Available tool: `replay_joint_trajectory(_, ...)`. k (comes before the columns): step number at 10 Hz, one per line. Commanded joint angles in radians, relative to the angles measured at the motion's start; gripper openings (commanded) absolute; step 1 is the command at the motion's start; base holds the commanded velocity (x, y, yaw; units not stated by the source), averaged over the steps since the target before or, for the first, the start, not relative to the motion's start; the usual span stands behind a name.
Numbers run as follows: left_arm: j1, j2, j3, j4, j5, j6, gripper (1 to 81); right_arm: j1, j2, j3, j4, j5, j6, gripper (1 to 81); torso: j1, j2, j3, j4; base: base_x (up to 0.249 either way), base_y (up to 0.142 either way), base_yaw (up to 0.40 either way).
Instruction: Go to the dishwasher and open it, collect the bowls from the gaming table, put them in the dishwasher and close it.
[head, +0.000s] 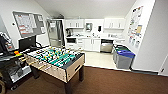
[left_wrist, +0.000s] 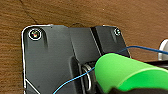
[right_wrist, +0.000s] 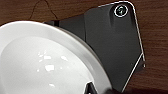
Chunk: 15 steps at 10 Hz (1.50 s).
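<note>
Green plastic bowl (left_wrist: 125, 72) is riding close by the left wrist, light, stiff, best pinched at its rim; end effector closure cannot be determined.

Picture edges cut off the green bowl (left_wrist: 125, 72) and a white dish (right_wrist: 45, 62).

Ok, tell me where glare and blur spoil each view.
Head view: soft all over, edges bent by the wide lens, kitchen counter washed out bright. Left wrist view: green bowl blurred, too close. Right wrist view: white bowl carries bright glare spots.
</note>
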Motion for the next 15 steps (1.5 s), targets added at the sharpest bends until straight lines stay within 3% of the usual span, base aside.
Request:
replay_joint_trajectory(1, -0.052, -0.015, 0.01, 0.012, 0.027, 0.002, 1.0, 0.054, 0.024, 0.027, -0.012, -0.009, 0.0, 1.0, 0.0, 0.0, 0.0, 0.0, 0.123, -0.073, 0.0)
replay_joint_trajectory(15, -0.052, -0.014, 0.01, 0.012, 0.027, 0.002, 1.0, 0.051, 0.02, 0.026, -0.012, -0.008, 0.0, 1.0, -0.001, 0.0, 0.0, 0.0, 0.122, -0.024, 0.0)
